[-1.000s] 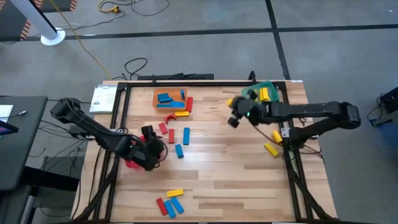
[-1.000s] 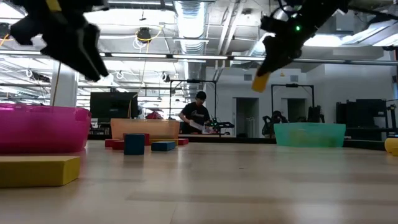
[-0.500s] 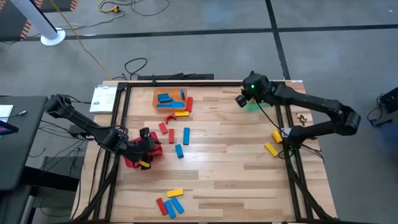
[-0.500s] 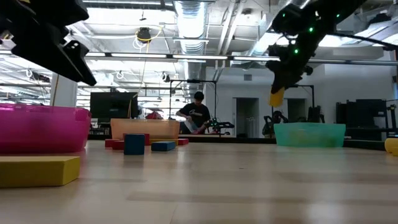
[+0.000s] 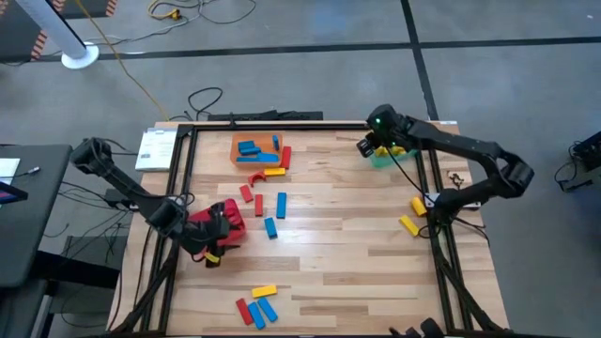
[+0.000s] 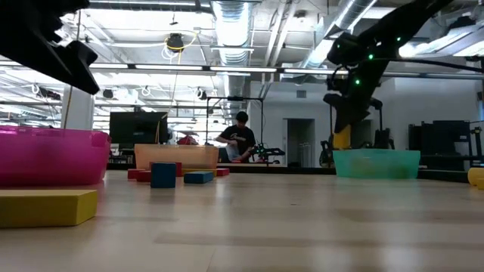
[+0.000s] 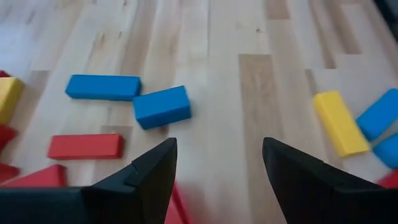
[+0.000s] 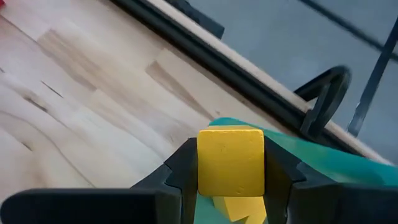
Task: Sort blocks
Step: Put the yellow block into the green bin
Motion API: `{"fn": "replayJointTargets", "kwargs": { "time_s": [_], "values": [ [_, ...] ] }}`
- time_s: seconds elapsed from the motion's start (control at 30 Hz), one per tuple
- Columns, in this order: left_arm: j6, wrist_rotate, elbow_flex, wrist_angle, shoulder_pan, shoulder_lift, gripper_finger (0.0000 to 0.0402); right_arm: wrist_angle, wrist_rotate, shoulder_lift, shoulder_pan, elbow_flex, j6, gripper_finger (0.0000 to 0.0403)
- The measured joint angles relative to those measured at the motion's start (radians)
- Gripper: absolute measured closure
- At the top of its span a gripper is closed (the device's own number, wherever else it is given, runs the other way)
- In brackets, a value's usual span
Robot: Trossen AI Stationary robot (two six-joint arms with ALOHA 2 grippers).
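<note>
My right gripper (image 5: 368, 147) is shut on a yellow block (image 8: 230, 160) and hovers at the left rim of the green bin (image 5: 392, 156), at the table's far right. In the low view the block (image 6: 342, 138) hangs just above that bin (image 6: 376, 162). My left gripper (image 7: 217, 149) is open with nothing between its fingers. It sits over the red bin (image 5: 222, 223) near the table's left edge. Ahead of it, loose blue (image 7: 161, 106), red (image 7: 84, 145) and yellow (image 7: 339, 122) blocks lie flat on the wood. My right gripper pinches the yellow block between its two fingers, one on each of two opposite sides (image 8: 202, 168). The fingers slant down from above. The block is lifted clear and hangs below the fingertips, its lower end (image 6: 342, 143) just above the green bin's rim.
An orange bin (image 5: 255, 149) with blue blocks stands at the far middle. Loose blocks lie at the table's centre (image 5: 268, 202), at the near edge (image 5: 255, 305) and near the right edge (image 5: 411, 214). A black frame rail (image 8: 205, 53) runs along the far edge.
My right gripper has carried the yellow block toward the table's far right, over to the green bin, and has sunk a little; the block stays pinched. My left gripper has moved a little toward the table's near edge and tipped up from its steeper downward tilt, still open.
</note>
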Motion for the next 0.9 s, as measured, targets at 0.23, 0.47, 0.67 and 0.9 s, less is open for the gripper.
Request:
{"fn": "replayJointTargets", "kwargs": {
  "time_s": [0.23,0.47,0.67,0.9],
  "values": [
    [-0.043,0.048,0.000,0.034,-0.067,0.000,0.0168,-0.044,-0.031,0.045,-0.029,0.000,0.007,0.0267],
    [-0.099,0.143,0.000,0.034,-0.115,0.000,0.0168,-0.074,-0.020,0.046,-0.066,0.000,0.015,0.0265],
    [-0.129,0.154,0.000,0.043,-0.157,0.034,0.0168,-0.133,0.009,0.046,-0.133,0.000,0.018,0.0265],
    [-0.120,0.169,0.000,0.050,-0.169,0.121,0.0168,-0.195,0.010,0.047,-0.182,0.000,0.034,0.0262]
  ]
}}
